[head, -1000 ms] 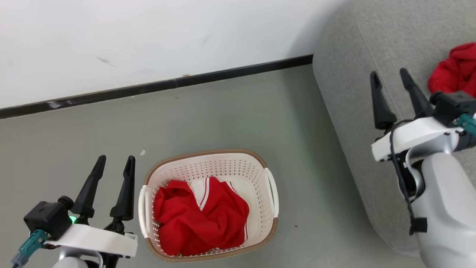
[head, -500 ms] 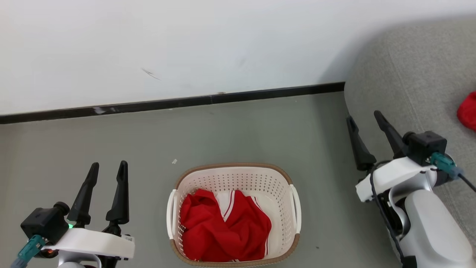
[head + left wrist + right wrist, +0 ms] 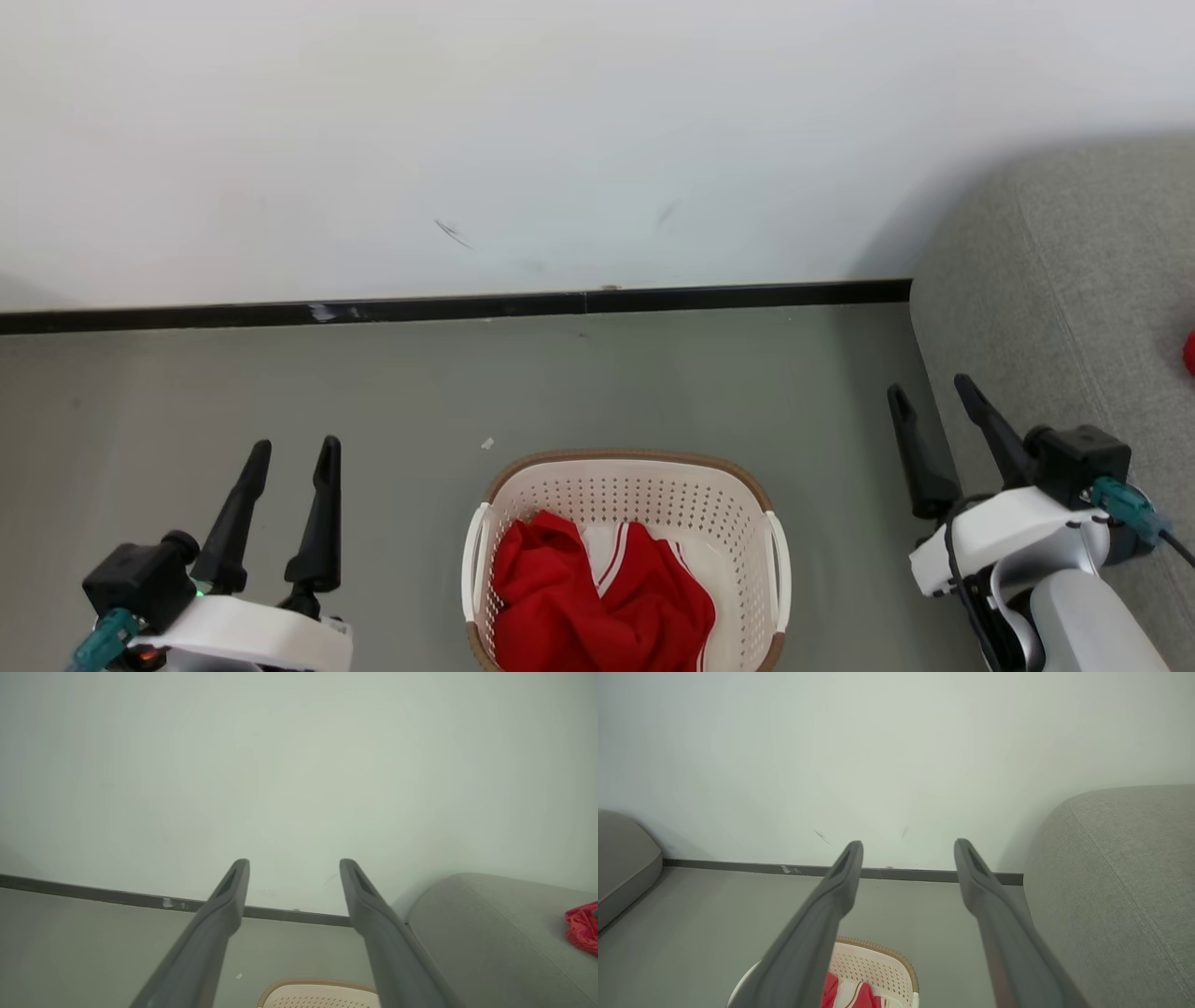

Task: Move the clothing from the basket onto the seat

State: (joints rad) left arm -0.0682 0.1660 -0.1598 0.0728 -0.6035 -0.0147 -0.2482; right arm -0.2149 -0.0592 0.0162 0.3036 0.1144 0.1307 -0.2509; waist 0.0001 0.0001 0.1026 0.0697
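The cream basket (image 3: 738,523) with a brown rim sits on the floor at the bottom centre of the head view, with crumpled red clothing (image 3: 597,607) with white stripes inside it. The grey seat (image 3: 1064,299) rises at the right; a sliver of another red garment (image 3: 1189,353) lies on it, also seen as a red garment (image 3: 584,928) in the left wrist view. My left gripper (image 3: 293,450) hangs open left of the basket. My right gripper (image 3: 932,389) is open beside the seat's edge, empty. The right wrist view shows the basket (image 3: 878,963) below its fingers.
A white wall with a black baseboard (image 3: 448,308) runs across the back. Grey floor (image 3: 373,392) lies around the basket. A second grey cushion edge (image 3: 621,858) shows at the left of the right wrist view.
The head camera has swung left and tilted, so the basket now sits lower and more central and the seat has slid toward the right edge. Both grippers remain open and empty.
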